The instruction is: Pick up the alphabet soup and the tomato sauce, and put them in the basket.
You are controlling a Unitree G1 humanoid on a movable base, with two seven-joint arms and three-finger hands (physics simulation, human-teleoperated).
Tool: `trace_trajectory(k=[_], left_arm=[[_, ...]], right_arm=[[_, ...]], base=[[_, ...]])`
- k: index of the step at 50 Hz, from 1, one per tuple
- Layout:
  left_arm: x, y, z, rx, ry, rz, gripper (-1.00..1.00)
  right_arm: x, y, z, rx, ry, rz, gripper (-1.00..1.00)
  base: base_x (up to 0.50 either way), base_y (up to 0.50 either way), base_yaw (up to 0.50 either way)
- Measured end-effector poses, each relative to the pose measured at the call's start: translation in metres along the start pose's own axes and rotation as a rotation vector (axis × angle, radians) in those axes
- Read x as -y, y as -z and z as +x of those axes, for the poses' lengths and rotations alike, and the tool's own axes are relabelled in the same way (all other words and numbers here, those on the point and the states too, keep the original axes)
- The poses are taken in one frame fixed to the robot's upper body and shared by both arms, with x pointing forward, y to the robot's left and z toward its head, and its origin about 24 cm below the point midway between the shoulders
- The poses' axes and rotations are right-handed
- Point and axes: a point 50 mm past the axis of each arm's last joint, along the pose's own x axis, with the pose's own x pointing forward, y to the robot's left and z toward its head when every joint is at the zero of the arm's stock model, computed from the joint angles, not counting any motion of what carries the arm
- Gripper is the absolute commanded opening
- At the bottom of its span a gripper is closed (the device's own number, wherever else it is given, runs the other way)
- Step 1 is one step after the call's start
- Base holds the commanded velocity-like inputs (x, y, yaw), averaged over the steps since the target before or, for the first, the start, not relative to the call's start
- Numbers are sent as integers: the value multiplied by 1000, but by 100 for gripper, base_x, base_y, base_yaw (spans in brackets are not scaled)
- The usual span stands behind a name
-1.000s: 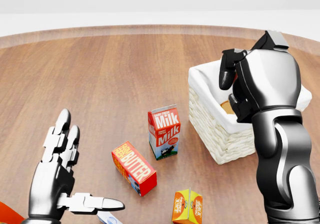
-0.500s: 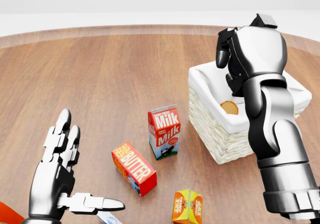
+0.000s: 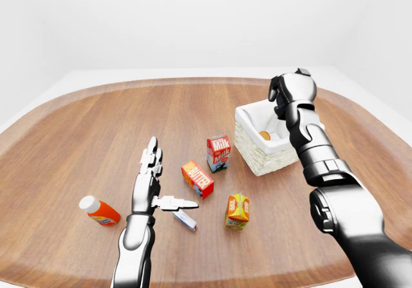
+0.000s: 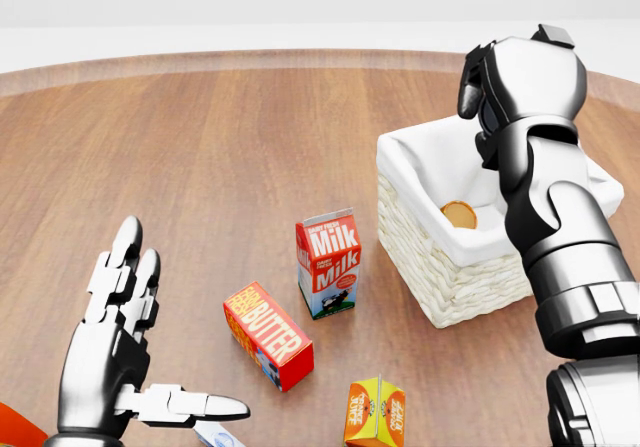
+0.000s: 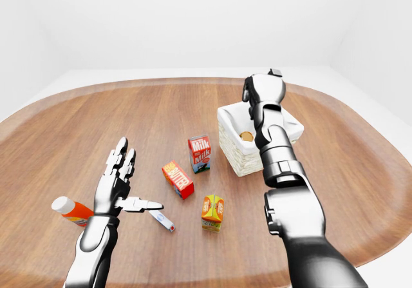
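While can (image 4: 459, 214) lies in basket (image 4: 440, 287), right hand (image 4: 520, 87) hangs above rim, fingers curled, empty; left hand (image 4: 120, 352) splayed open, idle, lower left.

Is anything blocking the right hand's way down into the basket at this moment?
Nothing visible. The right hand hangs above the basket, whose open top shows only a round can top lying inside; the milk carton stands apart, to its left.
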Motion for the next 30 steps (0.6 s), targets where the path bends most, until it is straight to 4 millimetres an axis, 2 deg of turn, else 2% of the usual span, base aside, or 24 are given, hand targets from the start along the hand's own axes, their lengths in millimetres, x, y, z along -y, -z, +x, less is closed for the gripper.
trace_trajectory(k=[16,30], left_arm=[[0,0,0,-1,0,0,100],[0,1,0,-2,1,-1,100]], right_arm=[[-1,-1,10,-39,-29,-22,-100],[-6,5,10,-73,-62,-27,-100]], base=[[0,0,0],[0,0,0]])
